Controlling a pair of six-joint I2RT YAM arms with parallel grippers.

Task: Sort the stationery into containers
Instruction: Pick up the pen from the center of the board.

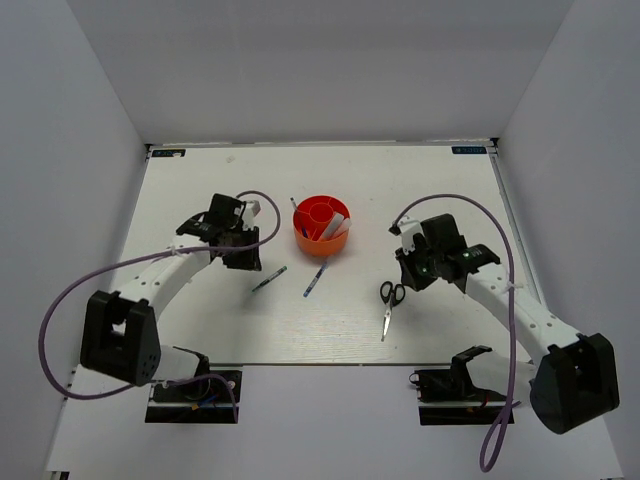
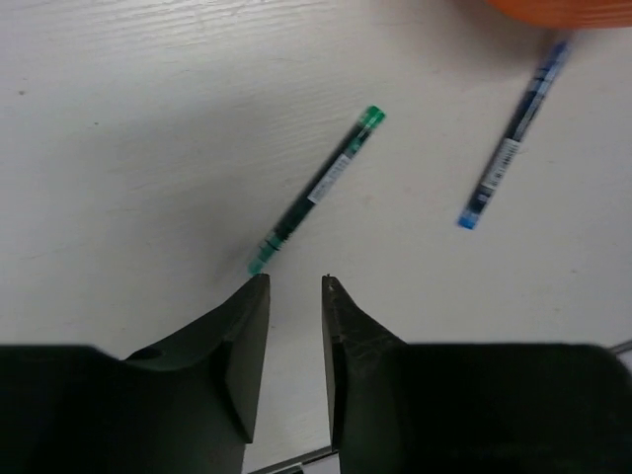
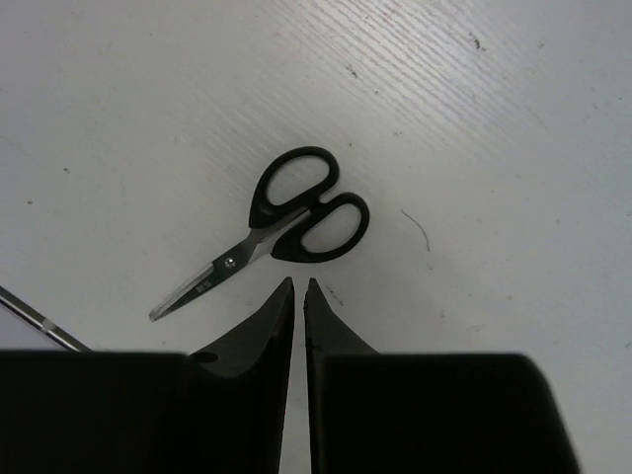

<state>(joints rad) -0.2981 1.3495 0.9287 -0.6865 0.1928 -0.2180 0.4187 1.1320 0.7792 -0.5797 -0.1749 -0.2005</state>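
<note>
The round orange container (image 1: 322,248) stands mid-table, with pens and a pale tube standing in it; its rim (image 2: 563,8) shows at the top of the left wrist view. A green-capped pen (image 1: 268,279) (image 2: 316,188) and a blue pen (image 1: 315,280) (image 2: 512,148) lie on the table in front of it. My left gripper (image 1: 245,262) (image 2: 294,281) is open and empty, its tips just short of the green pen's near end. Black-handled scissors (image 1: 388,305) (image 3: 286,222) lie to the right. My right gripper (image 1: 406,279) (image 3: 298,282) is shut on nothing, tips just short of the handles.
White walls enclose the table on the left, far and right sides. Purple cables (image 1: 60,300) (image 1: 505,330) loop from both arms. The arm bases (image 1: 190,385) (image 1: 460,380) sit at the near edge.
</note>
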